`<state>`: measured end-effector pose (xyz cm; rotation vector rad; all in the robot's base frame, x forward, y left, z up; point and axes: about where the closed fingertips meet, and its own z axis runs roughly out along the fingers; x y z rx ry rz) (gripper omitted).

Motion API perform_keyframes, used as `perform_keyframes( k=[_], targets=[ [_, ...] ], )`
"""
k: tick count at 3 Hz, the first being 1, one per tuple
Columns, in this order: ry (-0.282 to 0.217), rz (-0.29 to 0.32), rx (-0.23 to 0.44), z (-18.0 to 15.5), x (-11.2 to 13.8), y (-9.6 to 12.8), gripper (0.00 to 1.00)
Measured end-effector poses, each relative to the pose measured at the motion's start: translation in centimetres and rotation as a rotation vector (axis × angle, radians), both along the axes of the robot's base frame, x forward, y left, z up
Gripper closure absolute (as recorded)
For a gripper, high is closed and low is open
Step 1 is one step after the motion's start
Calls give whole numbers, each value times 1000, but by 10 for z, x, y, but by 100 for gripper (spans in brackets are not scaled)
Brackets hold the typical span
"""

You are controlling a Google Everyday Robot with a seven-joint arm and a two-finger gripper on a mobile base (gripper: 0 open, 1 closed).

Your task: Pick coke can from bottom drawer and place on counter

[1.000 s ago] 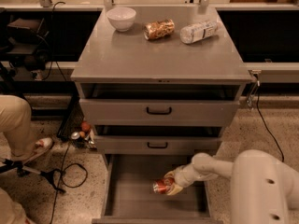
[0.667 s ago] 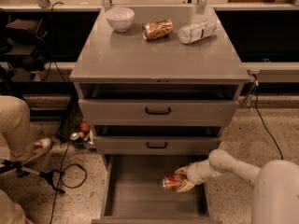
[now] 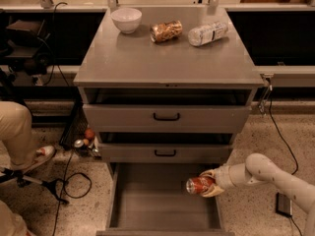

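The coke can [image 3: 198,185], red with a silver end, lies sideways in my gripper [image 3: 207,183], which is shut on it. I hold it over the right side of the open bottom drawer [image 3: 147,205], just below the middle drawer's front. My arm reaches in from the lower right. The counter [image 3: 167,53], the flat grey cabinet top, is above.
On the counter stand a white bowl [image 3: 126,19], a gold-brown can and a clear plastic bottle [image 3: 207,33]. The two upper drawers [image 3: 166,117] stick out slightly. A person's leg and shoe [image 3: 24,141] and cables are at the left.
The gripper has lifted the can off the drawer floor and carried it up and to the right. The arm has drawn back toward the right.
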<state>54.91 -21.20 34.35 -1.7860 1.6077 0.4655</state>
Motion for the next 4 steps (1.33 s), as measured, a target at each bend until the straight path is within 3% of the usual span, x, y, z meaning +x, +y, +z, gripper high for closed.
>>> perform_keyframes(
  k=[1,2,3,4],
  targets=[
    [0,0,0,0,0,0,100],
    [-43,-11,24,20,4,-17,100],
    [-149,-77,33,73,-1,-61,100],
    [-223,-122,12,115,-10,-93,100]
  ],
)
